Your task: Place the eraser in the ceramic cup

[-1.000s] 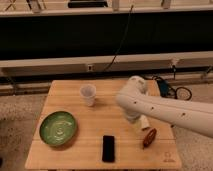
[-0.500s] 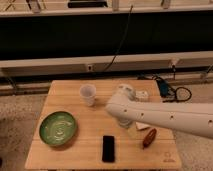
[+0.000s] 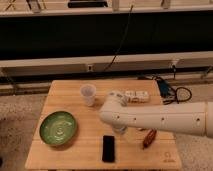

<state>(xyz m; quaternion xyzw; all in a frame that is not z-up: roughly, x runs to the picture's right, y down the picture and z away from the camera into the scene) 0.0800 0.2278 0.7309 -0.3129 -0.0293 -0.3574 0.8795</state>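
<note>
Eraser (image 3: 108, 148) flat on table (image 3: 70, 159), just left of gripper (image 3: 121, 131), camera side, untouched. Gripper spread wide, empty. Ceramic cup (image 3: 88, 94) behind-left of it; green plate (image 3: 58, 128) farther left; brown object (image 3: 149, 138) right.

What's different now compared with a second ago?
The arm swung left across the table, bringing its gripper close beside the eraser. Nothing was grabbed or let go. Eraser, cup, plate and brown object stayed put.
</note>
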